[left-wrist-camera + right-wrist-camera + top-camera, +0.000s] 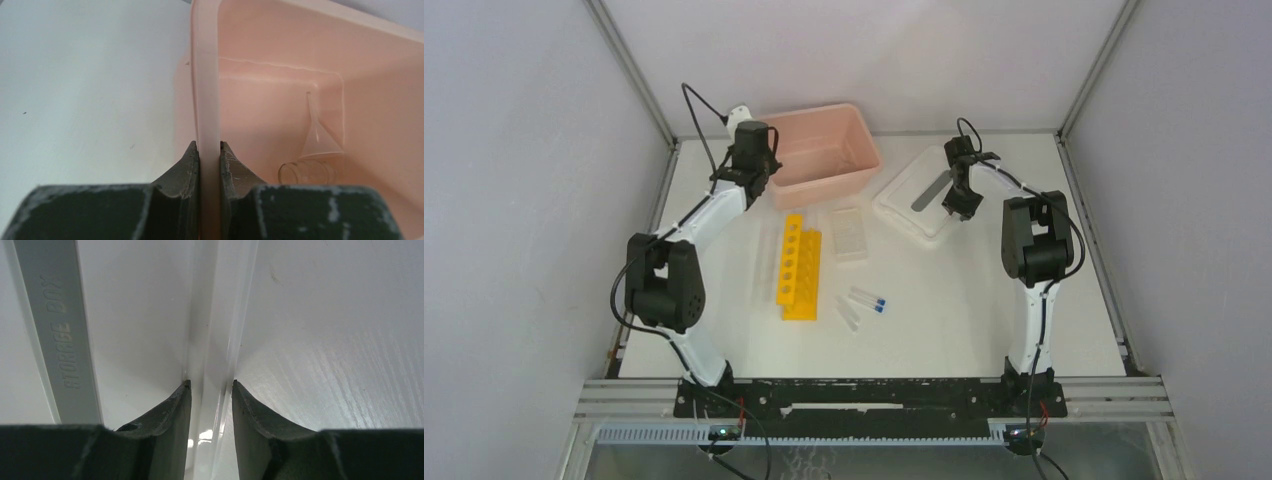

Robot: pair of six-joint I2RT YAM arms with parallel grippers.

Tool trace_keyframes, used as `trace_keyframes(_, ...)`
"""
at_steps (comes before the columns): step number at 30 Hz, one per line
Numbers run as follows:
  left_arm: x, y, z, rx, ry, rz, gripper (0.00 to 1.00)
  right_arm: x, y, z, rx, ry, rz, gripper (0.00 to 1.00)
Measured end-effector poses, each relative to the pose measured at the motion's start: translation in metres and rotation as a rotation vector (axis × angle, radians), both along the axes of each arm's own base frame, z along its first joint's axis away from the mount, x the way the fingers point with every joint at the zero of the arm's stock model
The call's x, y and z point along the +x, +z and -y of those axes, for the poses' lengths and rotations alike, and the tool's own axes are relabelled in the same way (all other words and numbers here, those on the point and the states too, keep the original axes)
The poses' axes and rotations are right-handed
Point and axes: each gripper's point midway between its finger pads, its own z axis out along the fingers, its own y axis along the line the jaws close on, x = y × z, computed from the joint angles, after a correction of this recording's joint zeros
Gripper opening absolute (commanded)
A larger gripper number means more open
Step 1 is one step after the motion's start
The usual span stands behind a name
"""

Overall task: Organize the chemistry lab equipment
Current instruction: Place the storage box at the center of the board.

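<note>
**Both pincers on the storage box, the lab pieces wait in the middle**

The left gripper [209, 147] is closed narrow on the side wall of the pink bin [280, 95], one finger outside and one inside. In the lower right of the left wrist view, a clear funnel [320, 136] and a small clear vessel [306, 172] lie on the bin floor.

The right gripper [210, 385] stands half wide, and the rim of the white lid [902, 205] lies in the gap. It does not seem to be a grip yet, but the contact is not sharp in this view.

In the centre of the top view, the yellow rack [799, 268] lies on the table with the clear gridded rack [850, 232] just right of it. The blue-capped tubes [866, 300] lie loose below them.

I judge the tubes to be light, smooth and ready to roll, so a grip across the body near the cap is safest. The funnel and the vessel look thin and fragile and need a soft squeeze, the funnel at its stem. The yellow rack looks stiff, and I would take it across its narrow width.
</note>
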Motion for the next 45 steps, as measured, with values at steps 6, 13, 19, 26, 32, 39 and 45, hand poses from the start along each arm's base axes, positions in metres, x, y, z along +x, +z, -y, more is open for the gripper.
trace_keyframes(6,0.006,-0.021,-0.005,-0.033,-0.003,-0.039,0.0,0.003,0.001,0.0,-0.003,0.001,0.0,0.42)
trace_keyframes(13,0.01,-0.031,-0.003,-0.079,-0.021,-0.054,0.0,0.003,-0.001,0.0,-0.008,0.008,0.0,0.41)
trace_keyframes(19,0.011,-0.032,-0.003,-0.106,-0.035,-0.057,0.0,0.001,-0.002,0.0,-0.009,0.013,0.014,0.41)
trace_keyframes(26,0.008,-0.039,-0.002,-0.118,-0.044,-0.073,0.01,-0.002,-0.002,-0.001,-0.013,0.023,0.022,0.39)
trace_keyframes(32,0.0,-0.056,-0.001,-0.134,-0.048,-0.113,0.1,-0.001,-0.002,-0.002,-0.016,0.03,0.023,0.37)
trace_keyframes(39,-0.006,-0.069,-0.006,-0.151,-0.027,-0.132,0.37,-0.003,-0.002,-0.002,-0.027,0.045,0.019,0.34)
trace_keyframes(45,-0.008,-0.065,-0.001,-0.172,-0.04,-0.119,0.52,-0.003,-0.001,-0.003,-0.037,0.051,0.016,0.32)
